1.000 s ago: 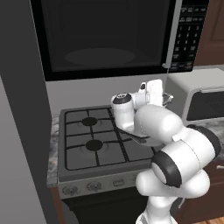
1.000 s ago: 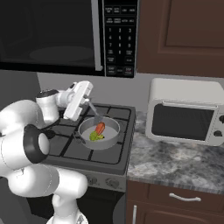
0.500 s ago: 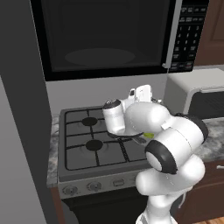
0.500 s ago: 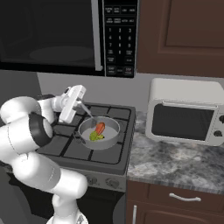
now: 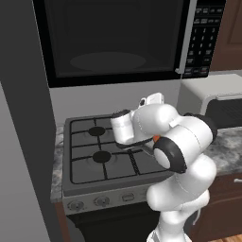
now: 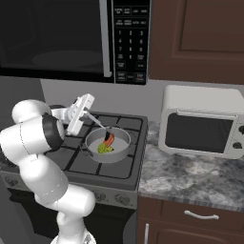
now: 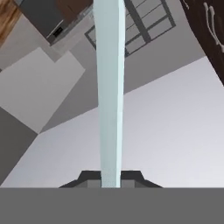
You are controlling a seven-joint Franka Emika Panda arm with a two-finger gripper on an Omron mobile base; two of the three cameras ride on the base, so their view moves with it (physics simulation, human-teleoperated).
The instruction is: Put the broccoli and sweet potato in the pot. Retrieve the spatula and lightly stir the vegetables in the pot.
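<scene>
The pot (image 6: 107, 144) sits on the near right burner of the stove (image 6: 71, 157), its grey rim round and shallow. Inside it lie the broccoli (image 6: 103, 148), a yellow-green floret toward the near side, and the sweet potato (image 6: 109, 139), an orange-red piece just beyond it and touching or nearly touching it. A dark tip of the spatula (image 6: 97, 123) dips into the pot beside the sweet potato; whether it touches the vegetables cannot be told.

In the left base view the arm's white body covers almost all of the pot, and only a sliver of orange (image 5: 156, 138) shows past the elbow. The tool's fingers are hard to make out in the base views. The pot's side handle is hard to make out.

The tool (image 7: 110, 177) is closed on the spatula: in the hand view the pale blue-white handle (image 7: 109, 87) rises straight from between the two dark fingertips. In the right base view the hand is up and to the left of the pot, above the stove's far left part, with the thin handle slanting down and right from it into the pot. A toaster oven (image 6: 202, 121) stands on the worktop (image 6: 190, 176) to the right.
</scene>
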